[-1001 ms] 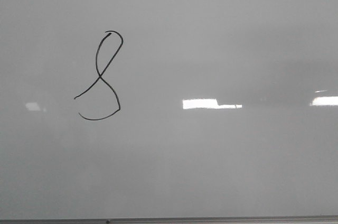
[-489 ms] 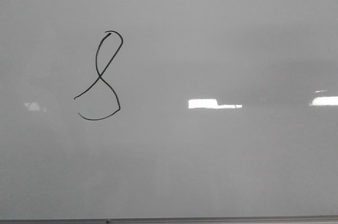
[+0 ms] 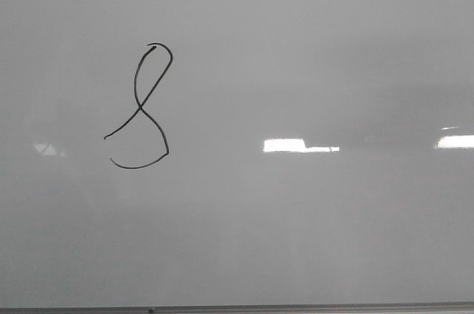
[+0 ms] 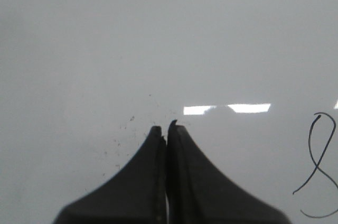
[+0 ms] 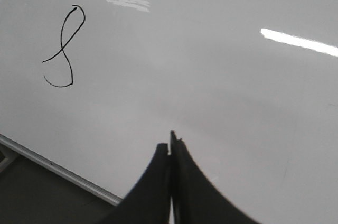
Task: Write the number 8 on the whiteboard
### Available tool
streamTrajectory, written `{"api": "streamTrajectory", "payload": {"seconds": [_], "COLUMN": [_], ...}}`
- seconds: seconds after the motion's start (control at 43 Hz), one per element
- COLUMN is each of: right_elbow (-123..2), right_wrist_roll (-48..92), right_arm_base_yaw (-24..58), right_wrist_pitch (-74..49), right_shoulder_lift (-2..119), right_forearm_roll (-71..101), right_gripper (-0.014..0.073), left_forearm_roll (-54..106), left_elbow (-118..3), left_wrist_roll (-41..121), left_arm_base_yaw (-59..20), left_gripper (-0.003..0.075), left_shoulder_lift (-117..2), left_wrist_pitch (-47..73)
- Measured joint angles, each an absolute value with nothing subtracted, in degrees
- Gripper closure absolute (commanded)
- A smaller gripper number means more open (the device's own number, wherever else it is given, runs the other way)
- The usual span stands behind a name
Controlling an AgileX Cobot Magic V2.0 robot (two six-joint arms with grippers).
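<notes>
The number 8 (image 3: 142,107) is a thin black looping line on the left part of the grey-white whiteboard (image 3: 311,240); its lower loop stays unclosed. The same number 8 (image 4: 319,166) shows at the edge of the left wrist view, and small number 8 (image 5: 64,47) in the right wrist view. My left gripper (image 4: 166,127) is shut with nothing between its dark fingers, off to one side of the figure above the whiteboard (image 4: 79,49). My right gripper (image 5: 169,145) is also shut and empty, near the whiteboard (image 5: 227,86) frame. Neither gripper appears in the front view.
Bright rectangular light reflections (image 3: 296,145) lie on the board. A thin dark frame edge (image 3: 237,309) runs along the board's near side; the frame edge (image 5: 58,170) also shows by the right gripper, with dark floor beyond. Small dark specks (image 4: 119,139) mark the board near the left gripper.
The drawn line is the same throughout. Only the light reflections on the board have shifted slightly.
</notes>
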State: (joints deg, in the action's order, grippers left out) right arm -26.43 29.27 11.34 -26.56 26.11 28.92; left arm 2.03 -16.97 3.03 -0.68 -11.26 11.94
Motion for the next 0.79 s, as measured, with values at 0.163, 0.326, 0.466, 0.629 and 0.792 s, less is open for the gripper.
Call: {"api": "streamTrajectory", "payload": {"seconds": [0.163,0.326,0.466,0.629,0.792], "right_elbow": [-26.43,-26.43,-26.43,-26.43,-26.43], "right_wrist_roll": [29.27,29.27,29.27,29.27,29.27], "right_arm_base_yaw": [11.34,11.34,11.34,11.34,11.34], "right_wrist_pitch": [-26.56,-26.56,-26.56,-26.56,-26.56], "right_shoulder_lift": [26.11,26.11,26.11,26.11,26.11], "right_forearm_roll": [28.92,28.92,28.92,28.95,29.05], "right_gripper": [0.0662,0.0662,0.0662,0.0662,0.0662], "left_forearm_roll": [-0.31,-0.41,0.00,0.41,0.41], "left_elbow": [-8.71,-2.82,0.24,0.39,0.39], "left_wrist_roll": [-0.34,-0.75,-0.75,-0.75,-0.75], "left_arm_base_yaw": [-0.68,-0.68,-0.68,-0.68,-0.68], "left_gripper": [0.0741,0.0741,0.0741,0.0741,0.0741], "left_shoulder_lift": [-4.71,0.08,0.35,0.35,0.35], "left_wrist_pitch": [11.58,11.58,10.28,9.09,9.09]}}
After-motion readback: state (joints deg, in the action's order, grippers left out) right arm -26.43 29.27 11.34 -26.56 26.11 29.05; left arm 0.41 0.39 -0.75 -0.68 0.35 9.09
